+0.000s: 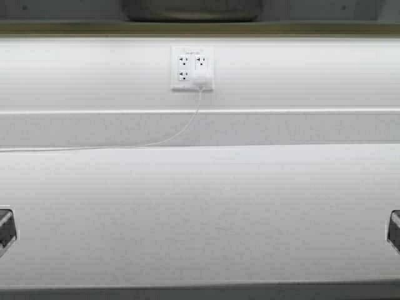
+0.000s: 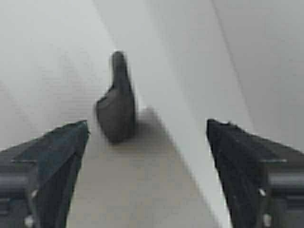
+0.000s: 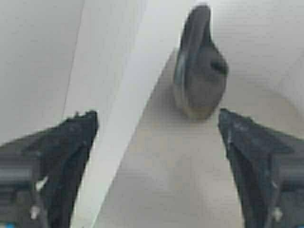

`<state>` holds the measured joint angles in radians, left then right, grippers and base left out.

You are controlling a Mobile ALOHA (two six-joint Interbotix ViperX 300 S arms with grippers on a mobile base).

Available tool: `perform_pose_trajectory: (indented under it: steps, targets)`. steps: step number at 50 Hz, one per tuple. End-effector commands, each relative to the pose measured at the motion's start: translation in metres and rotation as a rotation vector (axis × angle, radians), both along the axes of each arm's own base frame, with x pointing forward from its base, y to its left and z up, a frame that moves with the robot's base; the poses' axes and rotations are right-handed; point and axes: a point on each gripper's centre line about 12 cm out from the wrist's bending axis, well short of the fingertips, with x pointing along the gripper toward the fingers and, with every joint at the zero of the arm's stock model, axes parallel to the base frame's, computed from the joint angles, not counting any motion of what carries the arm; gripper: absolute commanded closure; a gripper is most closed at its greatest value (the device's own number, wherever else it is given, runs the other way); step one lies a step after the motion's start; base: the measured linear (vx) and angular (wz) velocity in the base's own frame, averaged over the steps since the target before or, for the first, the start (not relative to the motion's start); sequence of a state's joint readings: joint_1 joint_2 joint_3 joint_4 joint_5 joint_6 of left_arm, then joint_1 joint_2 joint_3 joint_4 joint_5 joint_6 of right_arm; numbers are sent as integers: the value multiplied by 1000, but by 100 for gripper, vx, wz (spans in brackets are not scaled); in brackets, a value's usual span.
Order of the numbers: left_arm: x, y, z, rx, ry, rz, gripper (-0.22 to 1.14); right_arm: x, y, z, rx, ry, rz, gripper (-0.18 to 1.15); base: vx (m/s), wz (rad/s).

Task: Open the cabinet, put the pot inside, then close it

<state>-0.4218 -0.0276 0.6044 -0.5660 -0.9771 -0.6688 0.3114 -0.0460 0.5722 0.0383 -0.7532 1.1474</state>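
At the very top of the high view the dark grey pot [image 1: 190, 9] shows only its lower part, above the cabinet's olive bottom edge [image 1: 300, 27]. In the left wrist view my left gripper [image 2: 147, 124] is open, facing a beige cabinet door [image 2: 137, 190] just short of its dark handle [image 2: 116, 102]. The right wrist view shows my right gripper [image 3: 157, 114] open too, before the other beige door [image 3: 180, 180], whose dark handle [image 3: 199, 66] lies just beyond the fingertips. Neither gripper holds anything.
Under the cabinet the white wall carries an outlet plate [image 1: 192, 67] with a plugged-in charger, and its white cable [image 1: 125, 146] runs left along the counter [image 1: 200, 212]. A small dark part shows at the left edge [image 1: 5, 231] and the right edge [image 1: 394, 230].
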Motion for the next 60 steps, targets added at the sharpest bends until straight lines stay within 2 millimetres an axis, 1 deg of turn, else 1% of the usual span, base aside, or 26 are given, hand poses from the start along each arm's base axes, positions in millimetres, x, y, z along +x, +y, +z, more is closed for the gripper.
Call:
perform_pose_trajectory:
  steps: [1,3,5,8,10,11,12,13,14,15,17,19,22,26,29,33,41,48,53,60]
  targets:
    - [-24,-1,8,97,-34,-49,6,-24,-2,8,-53,-40,28,3,-1,0]
    - [-32,-2,3,130,-24,-61,20,-31,1,5,-95,-46,48,13,-2,0]
    - [-41,-4,0,155,-17,-75,40,-38,6,3,-140,-55,73,26,-2,-1]
    - [-54,-7,-4,210,0,-90,77,-49,14,0,-216,-73,111,54,-2,-1]
    - [-62,-10,-7,262,16,-101,97,-55,19,-2,-272,-87,132,75,-2,-1]
    - [-65,-11,-8,289,23,-105,104,-58,21,-3,-303,-94,140,85,-2,-1]
    - [-68,-12,-9,319,32,-108,107,-60,23,-4,-334,-103,148,93,-3,-2]
    - [-71,-13,-10,353,39,-109,106,-62,25,-6,-363,-104,153,100,-4,-3]
    - [-73,-14,-10,385,44,-112,103,-63,26,-7,-390,-104,156,104,-4,-4]
    - [-75,-14,-11,419,51,-113,98,-64,27,-8,-420,-105,158,105,-5,-3]
    - [-79,-14,-9,503,63,-111,87,-65,28,-10,-475,-96,157,100,-6,-2]
    - [-82,-14,-8,568,79,-117,82,-66,30,-13,-543,-79,161,92,-8,-3]
    - [-85,-16,-7,655,115,-138,84,-66,34,-15,-639,-51,168,85,-11,-4]
    - [-86,-15,-5,753,156,-152,87,-65,40,-17,-756,-14,181,88,-15,-3]
    - [-87,-17,-8,823,187,-174,87,-64,42,-17,-829,10,184,90,-17,-4]
    - [-87,-20,-13,913,215,-203,87,-62,42,-17,-902,27,185,90,-18,-3]
    - [-87,-22,-20,1004,240,-234,87,-66,39,-10,-957,14,177,90,-21,0]
    - [-81,-16,-27,1044,273,-233,87,-64,37,-9,-1012,28,172,90,-24,4]
    - [-78,-9,-34,1103,318,-261,87,-64,32,-14,-1075,65,176,90,-21,9]
    - [-78,-6,-34,1146,353,-305,87,-69,24,-19,-1129,103,179,90,-19,14]
